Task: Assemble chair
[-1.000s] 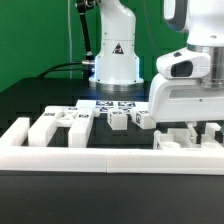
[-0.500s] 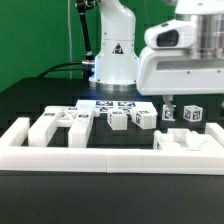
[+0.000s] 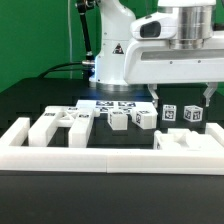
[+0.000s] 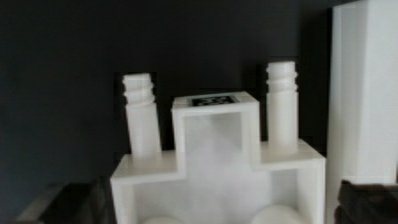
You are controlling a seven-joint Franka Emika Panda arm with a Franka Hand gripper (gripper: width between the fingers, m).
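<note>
The chair lies in loose white tagged pieces along the table. One chunky piece (image 3: 185, 141) rests flat against the border rail at the exterior view's right. In the wrist view this piece (image 4: 217, 150) shows two ribbed pegs and a tag. My gripper (image 3: 182, 95) hangs open above it, holding nothing, and its dark fingertips (image 4: 365, 200) stand clear on either side. Two small tagged blocks (image 3: 181, 115) sit just behind the piece. Further pieces lie at the exterior view's left: a panel (image 3: 50, 126), a bar (image 3: 80, 122) and two blocks (image 3: 131, 119).
A long low white border rail (image 3: 100, 158) runs across the front, also seen as a white strip (image 4: 365, 90) in the wrist view. The marker board (image 3: 115, 104) lies flat before the arm's base (image 3: 117, 65). Black tabletop surrounds everything.
My gripper has opened, let go of the chunky piece at the right, and risen well above it. The piece stays by the rail.
</note>
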